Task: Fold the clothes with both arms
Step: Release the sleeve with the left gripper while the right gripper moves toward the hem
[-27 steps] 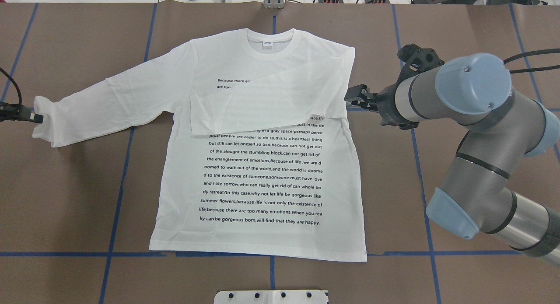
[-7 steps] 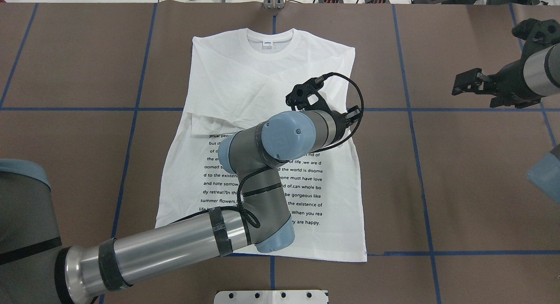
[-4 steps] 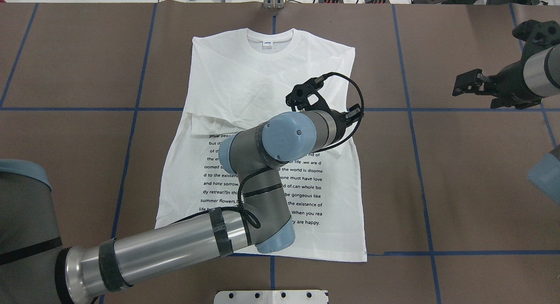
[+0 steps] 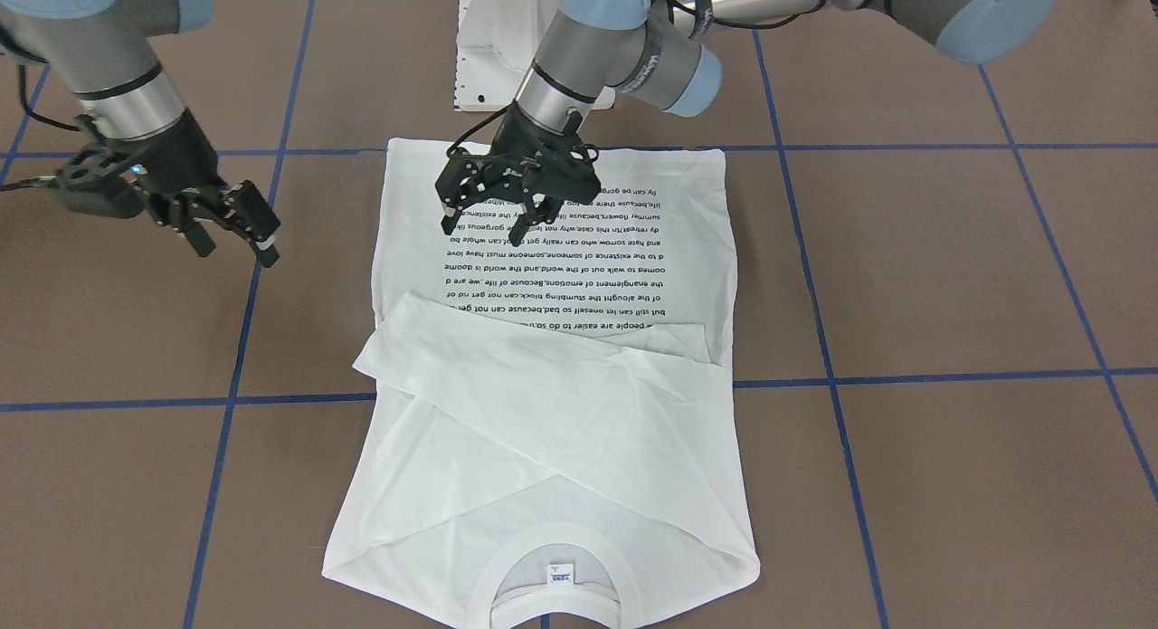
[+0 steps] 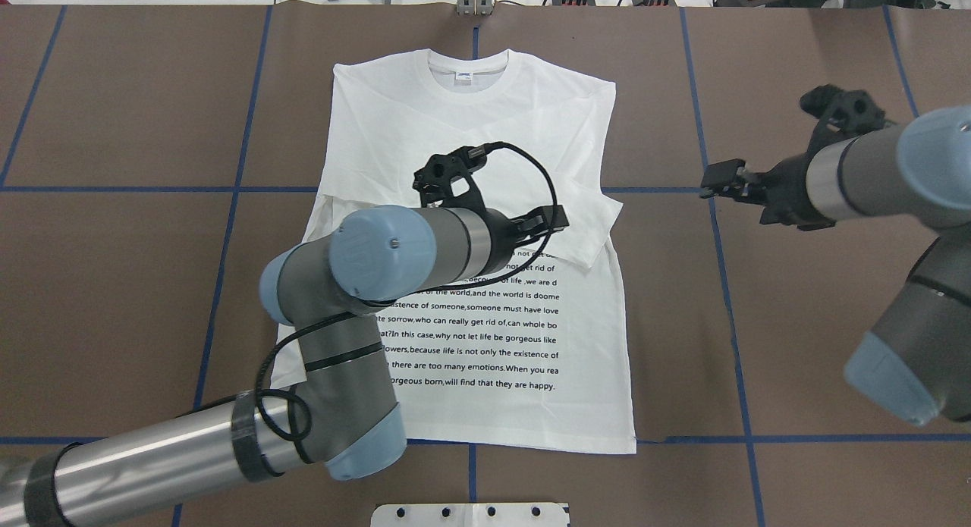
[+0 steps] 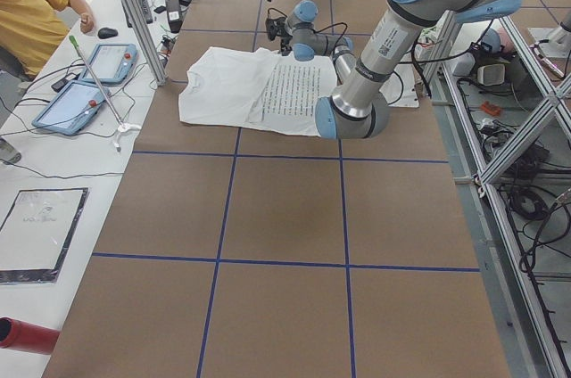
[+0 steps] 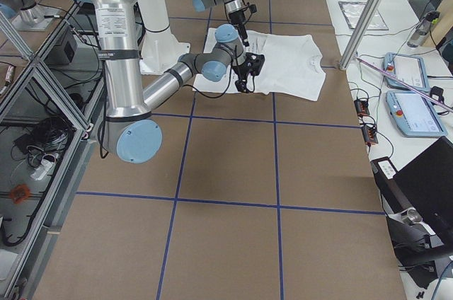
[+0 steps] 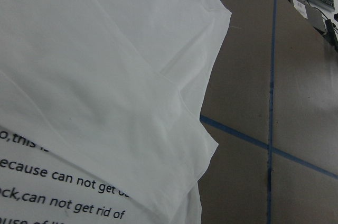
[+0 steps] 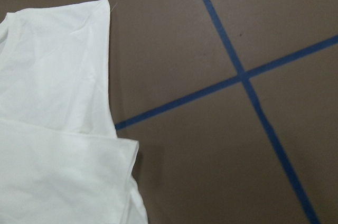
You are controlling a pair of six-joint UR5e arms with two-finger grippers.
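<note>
The white long-sleeved T-shirt [image 5: 470,117] lies flat on the brown table with its collar [image 5: 469,72] at the far side. Both sleeves are folded across the chest, above the black text [image 5: 523,337]. One cuff [image 5: 599,231] sticks out a little at the shirt's right edge. My left gripper [image 5: 554,222] is open and empty just above the shirt, near that cuff; in the front view [image 4: 484,231] its fingers are spread over the text. My right gripper [image 5: 717,180] is open and empty over bare table, right of the shirt [image 4: 235,235]. The wrist views show the shirt's edge [image 8: 105,76] [image 9: 53,102].
Blue tape lines [image 5: 227,231] grid the brown table. The white pedestal base plate [image 5: 470,514] sits at the near edge. In the left side view a person in yellow [image 6: 27,12] and tablets [image 6: 80,93] are beyond the table's far side.
The left arm has drawn back leftward from the shirt's right edge, leaving the cuff lying there. The right gripper has moved in from the far right toward the shirt.
</note>
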